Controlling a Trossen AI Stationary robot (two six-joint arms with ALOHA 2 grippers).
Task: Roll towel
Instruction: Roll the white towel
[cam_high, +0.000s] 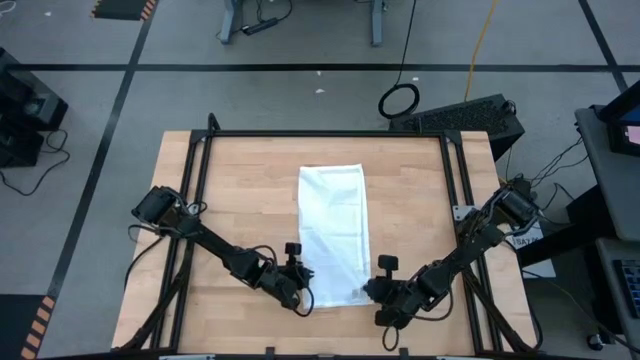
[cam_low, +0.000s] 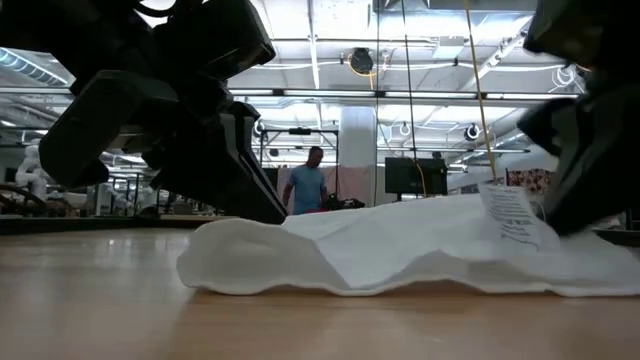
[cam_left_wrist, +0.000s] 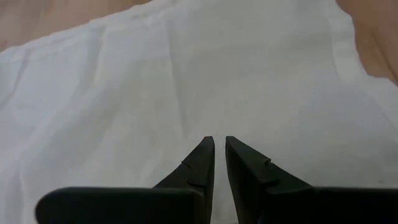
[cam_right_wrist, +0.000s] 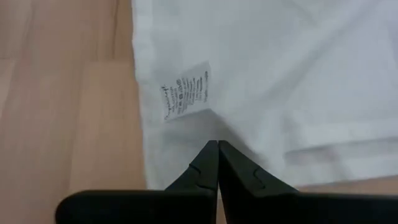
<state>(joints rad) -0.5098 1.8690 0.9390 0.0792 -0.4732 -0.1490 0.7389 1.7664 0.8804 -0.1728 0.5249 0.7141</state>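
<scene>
The white towel lies flat on the wooden table, its long side running from near to far. Its near end is slightly raised in the low view. My left gripper is at the towel's near left corner, its fingers almost together over the cloth. My right gripper is at the near right corner, fingers together, just beside the sewn-in care label, which stands up in the low view. My left gripper is at the towel near its near left corner, slanting down from the near left. Whether it has cloth between its fingertips, and if so one layer or several, I cannot tell. The cloth there is a little off the table. My right gripper pinches the towel near its near right corner, beside the label, slanting down from the near right. The cloth peaks up to the fingertips. That corner is raised while the rest lies on the table.
Bare wood lies on both sides of the towel. Black frame rails run along the table's far and side edges. A black case sits beyond the far right corner. A person stands far back in the room.
</scene>
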